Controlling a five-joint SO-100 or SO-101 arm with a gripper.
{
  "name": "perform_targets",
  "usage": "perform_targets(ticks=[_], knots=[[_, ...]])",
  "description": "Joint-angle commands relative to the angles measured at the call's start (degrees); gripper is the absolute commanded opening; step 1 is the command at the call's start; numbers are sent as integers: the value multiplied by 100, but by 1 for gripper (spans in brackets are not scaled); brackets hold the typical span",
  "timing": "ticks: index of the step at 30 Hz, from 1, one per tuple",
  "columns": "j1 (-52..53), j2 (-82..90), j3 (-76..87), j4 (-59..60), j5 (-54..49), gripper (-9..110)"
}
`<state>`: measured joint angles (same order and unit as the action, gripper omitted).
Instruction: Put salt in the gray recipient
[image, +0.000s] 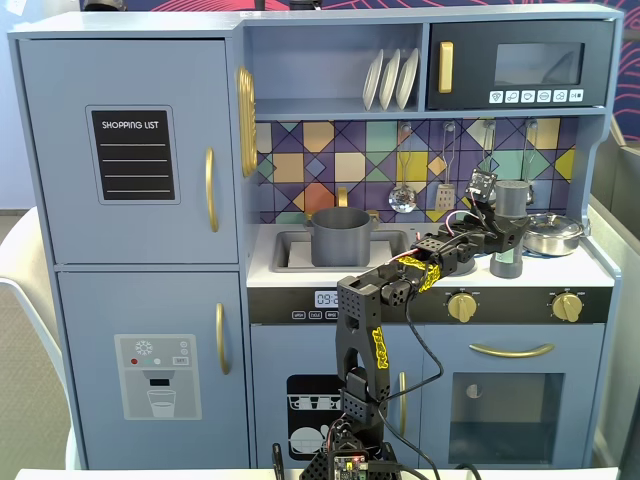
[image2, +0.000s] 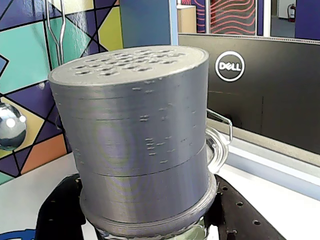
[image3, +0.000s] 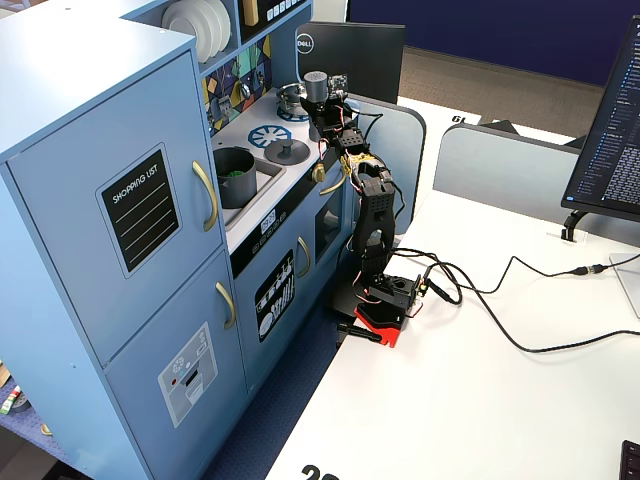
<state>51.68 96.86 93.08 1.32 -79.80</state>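
Salt shaker (image: 512, 200), 1 tall slim dark-gray cylinder with a perforated top, stands upright in the gripper (image: 503, 235) at the right end of the toy kitchen's white counter (image: 300, 275). The wrist view fills with its ridged gray body (image2: 145, 145), black gripper parts showing at either side of its base. The jaws are closed around the shaker's lower part; its base seems to rest on the counter in a fixed view, though this cannot be told for certain.

Arm pose: 1 black arm (image: 365, 340) rises from its base at the near table edge, bends at the elbow in front of the oven panel, and reaches far and right, with the wrist level with the counter top. Seen from the side in a fixed view, the arm (image3: 368, 215) leans from the white table (image3: 480, 400) towards the kitchen, with the shaker (image3: 316, 84) at its far end.

Gray recipient (image: 341, 236), 1 matte gray cylindrical pot, sits in the sink at the left of the counter, well apart from the shaker.

Other items: 1 shiny silver pan (image: 552, 233) just right of the shaker; 1 flat gray lid with a knob (image3: 285, 151) on the counter; 3 white plates (image: 391, 78) on the upper shelf; 2 gold knobs (image: 462, 306) on the oven front.
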Motion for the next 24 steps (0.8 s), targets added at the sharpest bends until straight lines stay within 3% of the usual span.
perform_targets(ticks=[1,3,6,14,18,21,24], knots=[[132,44,-141,-141,-97,13],[158,53,-158,-141,62,26],[185,97,-149,-114,35,36],[272,527,-62,193,-62,44],[334,1310,202,923,-246,41],[299,2426,519,2136,-352,32],[-62,3428,369,3964,-237,7]])
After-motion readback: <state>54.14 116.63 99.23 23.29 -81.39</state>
